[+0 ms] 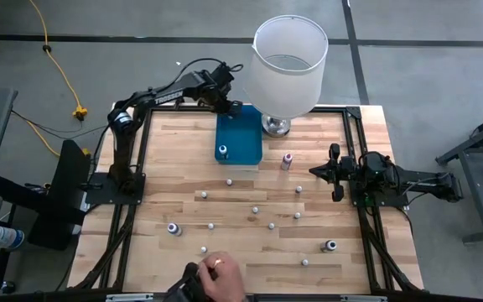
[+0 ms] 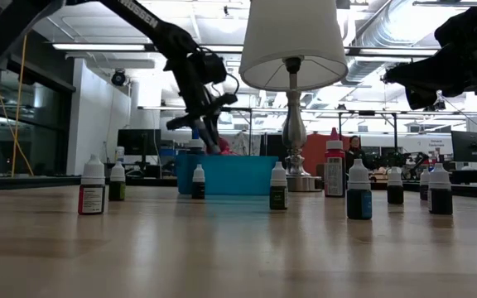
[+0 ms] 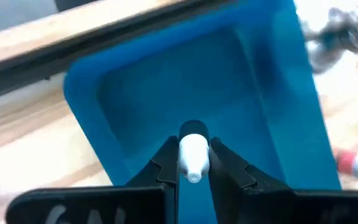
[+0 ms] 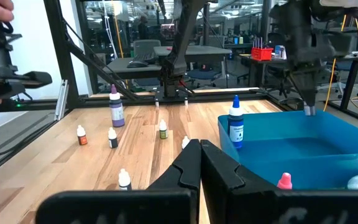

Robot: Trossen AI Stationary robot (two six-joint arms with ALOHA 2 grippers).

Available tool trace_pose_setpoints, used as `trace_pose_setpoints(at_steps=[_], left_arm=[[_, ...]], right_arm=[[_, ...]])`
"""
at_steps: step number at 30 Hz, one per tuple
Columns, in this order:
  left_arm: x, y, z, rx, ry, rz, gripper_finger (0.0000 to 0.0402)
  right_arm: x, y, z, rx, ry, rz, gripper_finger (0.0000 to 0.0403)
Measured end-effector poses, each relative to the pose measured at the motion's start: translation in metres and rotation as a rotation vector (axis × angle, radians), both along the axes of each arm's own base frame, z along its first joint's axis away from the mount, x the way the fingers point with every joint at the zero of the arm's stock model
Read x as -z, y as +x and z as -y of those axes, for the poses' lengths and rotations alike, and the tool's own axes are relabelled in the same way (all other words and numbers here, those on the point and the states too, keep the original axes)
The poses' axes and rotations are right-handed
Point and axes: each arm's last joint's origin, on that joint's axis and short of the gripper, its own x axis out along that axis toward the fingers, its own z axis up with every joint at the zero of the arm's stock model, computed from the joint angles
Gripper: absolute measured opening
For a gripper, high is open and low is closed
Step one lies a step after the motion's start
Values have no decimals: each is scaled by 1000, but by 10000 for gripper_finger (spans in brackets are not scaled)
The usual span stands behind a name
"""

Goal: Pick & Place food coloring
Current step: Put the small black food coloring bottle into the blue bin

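Wooden planks make up the counter (image 1: 250, 252), which stands on a grey floor where a yellow cable (image 1: 53, 59) trails. Small white-capped bottles (image 1: 255, 210) stand scattered over the boards. At the near edge a person's hand (image 1: 220, 275) reaches in. The left claw (image 3: 193, 163) hangs above the far end of the blue tray (image 1: 239, 134), pinching a bottle (image 3: 192, 155) whose white cap points toward the wrist camera. A blue-capped bottle (image 1: 222, 152) stands at the tray's near end. Just beside the tray rises a lamp (image 1: 288, 67) with a white shade. A red bottle (image 1: 287, 159) stands near it. The right claw (image 4: 199, 148), fingers pressed together and empty, waits at the counter's right edge. The word TROSSEN is legible on the left arm.
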Motion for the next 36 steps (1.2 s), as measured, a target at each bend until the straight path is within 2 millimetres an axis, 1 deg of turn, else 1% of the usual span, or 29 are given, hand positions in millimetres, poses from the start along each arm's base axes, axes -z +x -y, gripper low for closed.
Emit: trace_pose_setpoints(at_steps=[6, 13, 20, 25, 31, 36], left_arm=[[14, 2, -5, -74, 31, -78, 42], [28, 5, -9, -108, 35, -122, 42], [28, 4, -11, -137, 87, -159, 42], [28, 4, -12, -133, 93, -161, 42], [41, 9, -12, -109, 94, -185, 42], [41, 9, -12, -102, 113, -205, 42]], right_arm=[[0, 0, 0, 0, 0, 0, 0], [0, 0, 0, 0, 0, 0, 0], [0, 0, 0, 0, 0, 0, 0], [0, 0, 0, 0, 0, 1, 0], [0, 0, 0, 0, 0, 0, 0], [0, 0, 0, 0, 0, 0, 0]])
